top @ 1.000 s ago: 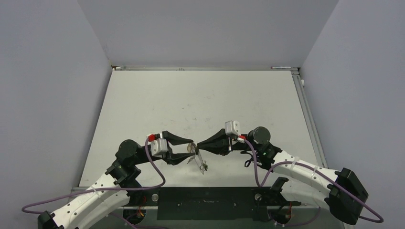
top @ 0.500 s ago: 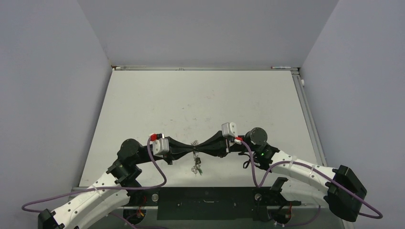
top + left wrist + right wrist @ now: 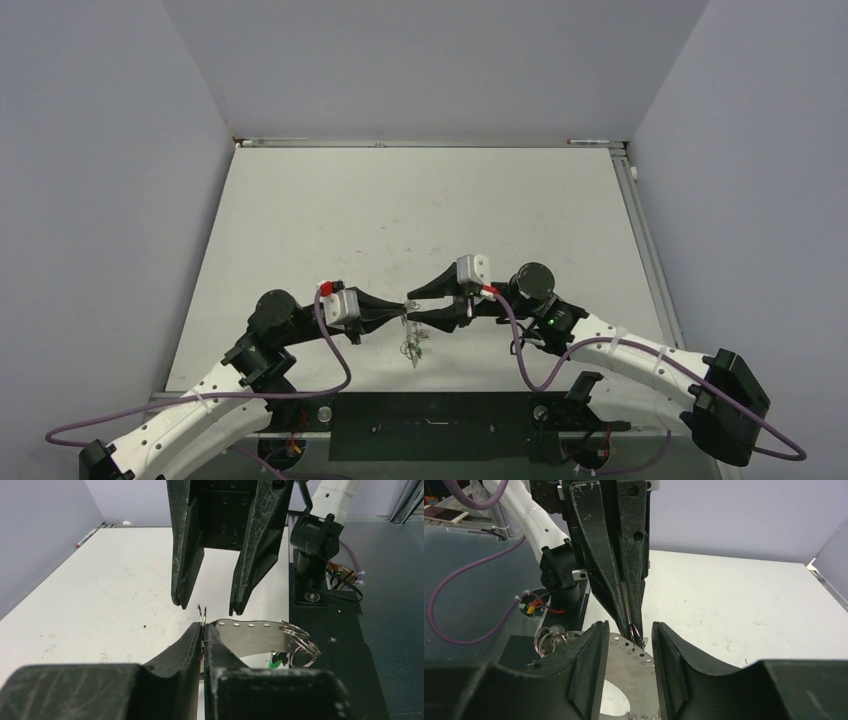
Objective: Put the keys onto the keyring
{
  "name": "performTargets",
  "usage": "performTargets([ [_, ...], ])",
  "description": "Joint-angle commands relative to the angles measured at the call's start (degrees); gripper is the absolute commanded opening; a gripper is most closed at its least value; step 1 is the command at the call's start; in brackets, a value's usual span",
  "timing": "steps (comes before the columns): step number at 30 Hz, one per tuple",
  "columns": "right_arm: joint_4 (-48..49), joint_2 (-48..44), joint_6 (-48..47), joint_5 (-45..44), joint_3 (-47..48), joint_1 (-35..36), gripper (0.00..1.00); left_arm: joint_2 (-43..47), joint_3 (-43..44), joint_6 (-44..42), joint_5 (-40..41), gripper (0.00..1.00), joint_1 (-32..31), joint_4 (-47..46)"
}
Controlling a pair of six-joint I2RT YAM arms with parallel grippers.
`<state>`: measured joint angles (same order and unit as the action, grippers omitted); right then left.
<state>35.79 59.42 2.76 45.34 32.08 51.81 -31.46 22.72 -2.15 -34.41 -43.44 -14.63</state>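
My left gripper is shut on a thin wire ring, the keyring, whose top edge sticks up past the fingertips. A flat curved metal plate with a row of holes hangs off to the side, with several small split rings at its end. Under it shows a green key head; the other keys are hidden. In the top view the bunch dangles below the two meeting grippers. My right gripper is open, its fingers either side of the left fingertips without touching the keyring.
The white table stretches away behind the grippers. The black base rail and purple cables lie along the near edge. Grey walls close in the left, right and back sides.
The left gripper has shut on the keyring. The right gripper, shut a second ago, has opened and let go. The bunch now hangs from the left gripper.
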Motion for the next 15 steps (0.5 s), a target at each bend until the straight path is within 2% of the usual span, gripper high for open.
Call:
performTargets([
  [1,-6.3,-3.3,-5.2,-2.3,3.4,0.4,0.4,0.7,2.2,-2.6,2.5,0.0,-0.2,-0.3],
  [7,-21.5,-5.4,-13.4,-6.9,8.2,0.4,0.42,0.5,2.3,-3.3,2.8,0.0,-0.3,0.4],
  [15,-38.0,-0.2,-22.3,-12.4,18.5,4.6,0.46,-0.6,3.2,-5.2,2.4,0.0,-0.4,3.0],
])
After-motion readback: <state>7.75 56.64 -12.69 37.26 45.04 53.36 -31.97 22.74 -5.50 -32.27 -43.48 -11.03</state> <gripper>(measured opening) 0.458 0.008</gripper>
